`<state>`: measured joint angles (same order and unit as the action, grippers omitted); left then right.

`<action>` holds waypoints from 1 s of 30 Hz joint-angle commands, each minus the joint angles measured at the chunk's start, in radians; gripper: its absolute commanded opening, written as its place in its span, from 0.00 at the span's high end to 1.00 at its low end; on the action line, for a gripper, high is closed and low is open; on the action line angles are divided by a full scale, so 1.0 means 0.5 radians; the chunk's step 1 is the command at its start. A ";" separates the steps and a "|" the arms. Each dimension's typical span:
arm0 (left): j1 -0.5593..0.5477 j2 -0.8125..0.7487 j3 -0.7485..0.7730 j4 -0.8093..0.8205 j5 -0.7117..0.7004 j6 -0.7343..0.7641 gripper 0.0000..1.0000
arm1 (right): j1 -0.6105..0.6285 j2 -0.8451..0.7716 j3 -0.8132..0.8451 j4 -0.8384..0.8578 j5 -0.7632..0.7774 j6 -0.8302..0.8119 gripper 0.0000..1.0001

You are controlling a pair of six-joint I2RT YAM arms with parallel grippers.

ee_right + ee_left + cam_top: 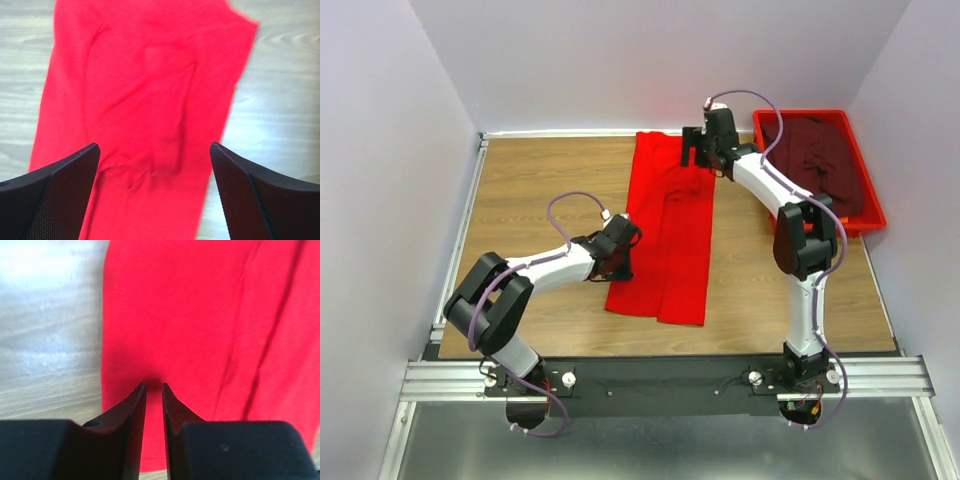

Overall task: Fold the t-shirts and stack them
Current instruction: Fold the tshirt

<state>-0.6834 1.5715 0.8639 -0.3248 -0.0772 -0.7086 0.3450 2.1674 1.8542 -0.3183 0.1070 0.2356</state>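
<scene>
The bright red t-shirt (665, 240) lies flat on the wooden table as a long narrow strip running from far to near. My left gripper (623, 262) is low over its near left edge. In the left wrist view its jaws (153, 384) stand a narrow slit apart, tips down on the red cloth (200, 315), which shows flat between them. My right gripper (692, 150) hovers over the strip's far end, wide open (155, 145) above the wrinkled red cloth (150, 75), holding nothing. The dark maroon t-shirt (825, 160) lies crumpled in the tray.
A rigid red plastic tray (800, 113) sits at the back right corner of the table (540, 190). White walls close in the left, back and right sides. An aluminium rail (660, 378) carrying both arm bases runs along the near edge.
</scene>
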 commanded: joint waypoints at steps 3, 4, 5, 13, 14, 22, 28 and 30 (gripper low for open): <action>-0.136 0.063 -0.086 0.091 0.053 -0.037 0.75 | 0.108 0.092 -0.113 -0.035 0.022 0.112 0.04; -0.155 0.069 -0.111 0.094 0.062 -0.067 0.75 | 0.108 0.132 -0.101 -0.032 0.040 0.115 0.04; -0.170 0.072 -0.120 0.097 0.065 -0.080 0.75 | 0.108 0.160 -0.085 -0.032 0.056 0.115 0.05; -0.262 0.035 -0.261 0.128 0.115 -0.166 0.75 | 0.105 0.466 0.166 -0.078 0.145 0.032 0.05; -0.265 0.023 -0.279 0.128 0.124 -0.169 0.75 | 0.108 0.488 0.179 -0.084 0.142 0.029 0.05; -0.271 -0.044 -0.347 0.122 0.145 -0.154 0.75 | 0.108 0.451 0.167 -0.093 0.099 0.032 0.05; -0.265 -0.234 -0.203 0.021 0.078 -0.080 0.71 | 0.105 0.246 0.108 -0.100 0.120 0.047 0.04; -0.250 -0.308 -0.188 0.005 0.029 -0.062 0.65 | 0.105 0.170 0.084 -0.106 0.130 0.047 0.03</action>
<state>-0.8089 1.4948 0.7422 -0.2325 -0.0315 -0.7761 0.4038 2.3646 1.9133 -0.3481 0.1455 0.2581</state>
